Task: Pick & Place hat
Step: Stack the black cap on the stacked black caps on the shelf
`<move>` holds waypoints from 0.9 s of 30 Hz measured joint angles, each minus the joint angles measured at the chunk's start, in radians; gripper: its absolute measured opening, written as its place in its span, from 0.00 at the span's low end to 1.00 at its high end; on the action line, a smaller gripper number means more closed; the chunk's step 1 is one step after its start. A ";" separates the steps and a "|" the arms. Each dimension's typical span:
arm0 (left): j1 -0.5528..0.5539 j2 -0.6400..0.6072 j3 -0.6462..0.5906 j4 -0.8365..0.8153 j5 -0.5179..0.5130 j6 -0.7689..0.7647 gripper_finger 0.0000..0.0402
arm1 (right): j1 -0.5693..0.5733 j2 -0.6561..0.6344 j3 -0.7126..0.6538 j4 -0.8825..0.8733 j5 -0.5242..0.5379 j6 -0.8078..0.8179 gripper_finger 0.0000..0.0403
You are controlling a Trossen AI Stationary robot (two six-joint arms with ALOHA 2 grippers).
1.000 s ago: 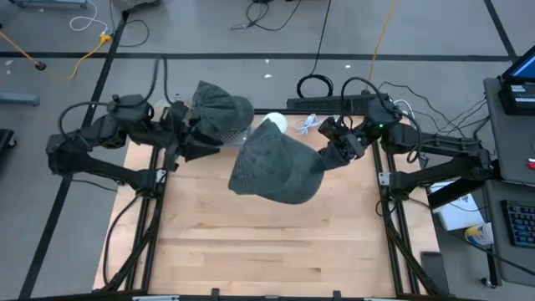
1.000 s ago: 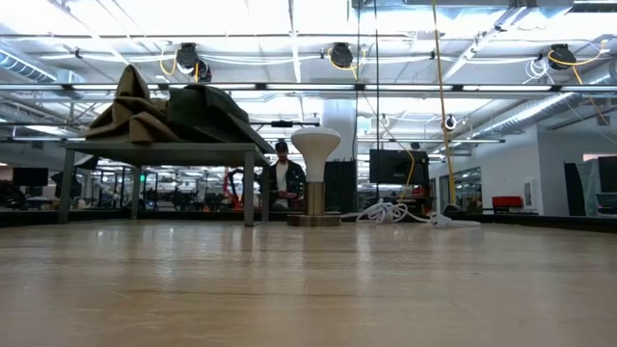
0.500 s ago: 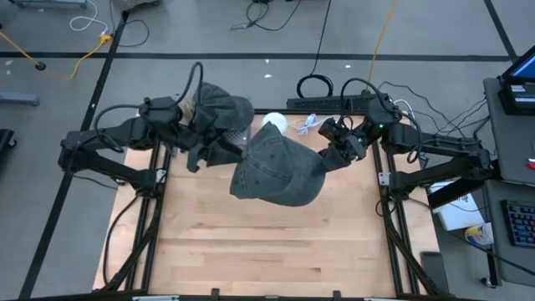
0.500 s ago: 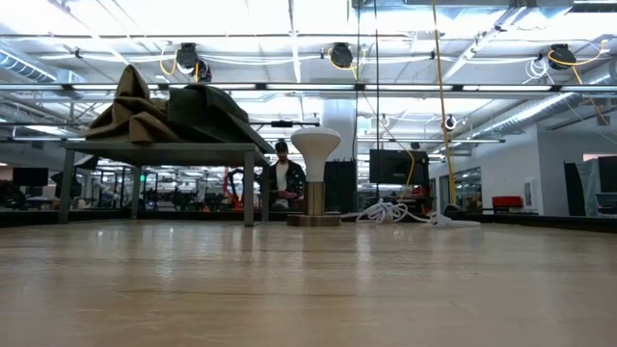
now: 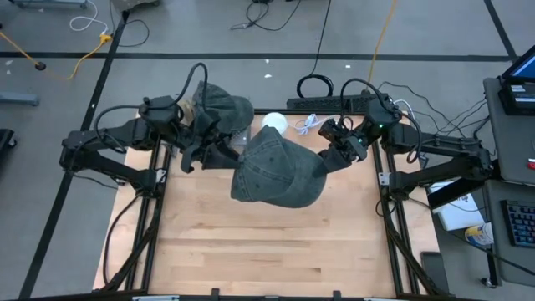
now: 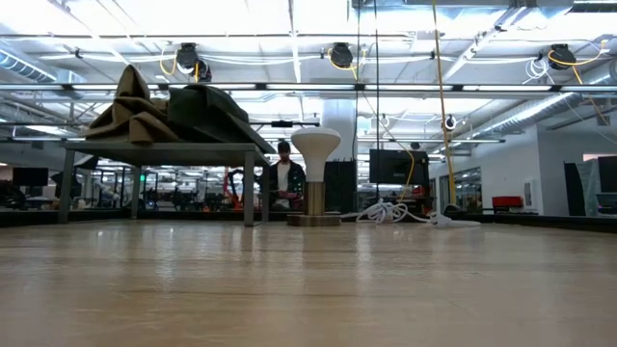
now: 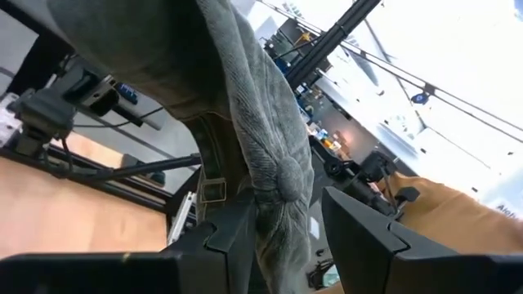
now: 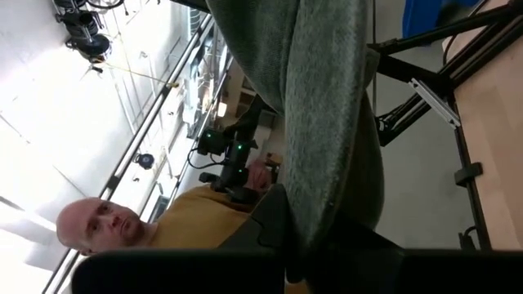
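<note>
A grey denim hat [image 5: 276,170] hangs in the air over the table's far half, between my two grippers. My right gripper [image 5: 328,157] is shut on its right side. My left gripper [image 5: 219,153] is open at the hat's left edge. In the left wrist view its fingers [image 7: 233,237] stand on either side of a bunched fold [image 7: 278,175] beside the strap buckle [image 7: 212,190], and a gap still shows on one side. The white mushroom-shaped stand [image 5: 274,123] stands at the far edge, behind the hat. The low view shows neither gripper nor the held hat. My right gripper pinches the hat's right-hand edge [image 8: 331,208] between its two fingers, coming from the table's right side. The cloth runs down between the fingers, which hide the place of contact itself. The hat is lifted clear of the table and spreads leftward from the hold.
More hats are piled [image 5: 219,104] [image 6: 164,108] on a small raised table [image 6: 164,149] at the far left, next to the stand [image 6: 315,145]. Cables [image 6: 400,212] lie at the far edge. A person [image 6: 281,178] stands beyond the table. Bare wood [image 5: 267,242] fills the near half.
My left arm has swung from the hat pile toward the table's right and brought its gripper up to the held hat's left edge. The hat has shifted only slightly in the right gripper's hold.
</note>
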 joint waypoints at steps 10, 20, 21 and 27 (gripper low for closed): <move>0.000 0.010 0.000 0.006 0.008 -0.091 0.21 | 0.000 0.000 0.000 0.000 0.004 -0.045 0.02; 0.002 0.012 0.000 0.074 0.008 -0.083 0.02 | 0.000 0.000 0.000 0.003 0.035 -0.137 0.08; 0.007 0.012 0.000 0.098 0.009 -0.082 0.02 | 0.000 0.000 0.000 0.005 0.062 -0.155 0.10; 0.095 -0.003 0.000 0.168 0.073 -0.142 0.01 | -0.018 -0.029 0.000 0.005 0.061 -0.232 0.22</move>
